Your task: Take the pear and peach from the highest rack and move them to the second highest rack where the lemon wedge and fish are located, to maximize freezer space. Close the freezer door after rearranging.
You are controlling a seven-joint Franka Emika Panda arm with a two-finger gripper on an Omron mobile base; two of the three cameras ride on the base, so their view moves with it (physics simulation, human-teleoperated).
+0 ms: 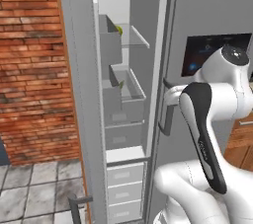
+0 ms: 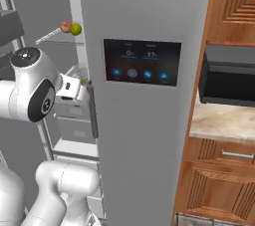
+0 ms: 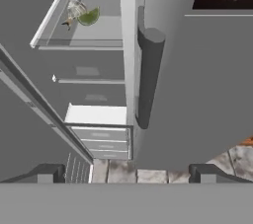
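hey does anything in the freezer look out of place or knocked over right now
Nothing stands out. The pear and peach sit side by side on the highest rack, the lemon wedge and fish lower down; nothing spilled.

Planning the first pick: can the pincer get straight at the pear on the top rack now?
Probably not yet: the pear sits well above the pincer, which hangs open beside the closed door's handle. The freezer door stands open, though.

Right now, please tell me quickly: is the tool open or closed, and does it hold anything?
Tool: open, holding nothing; its fingertips stand wide apart, in front of the closed door's handle.
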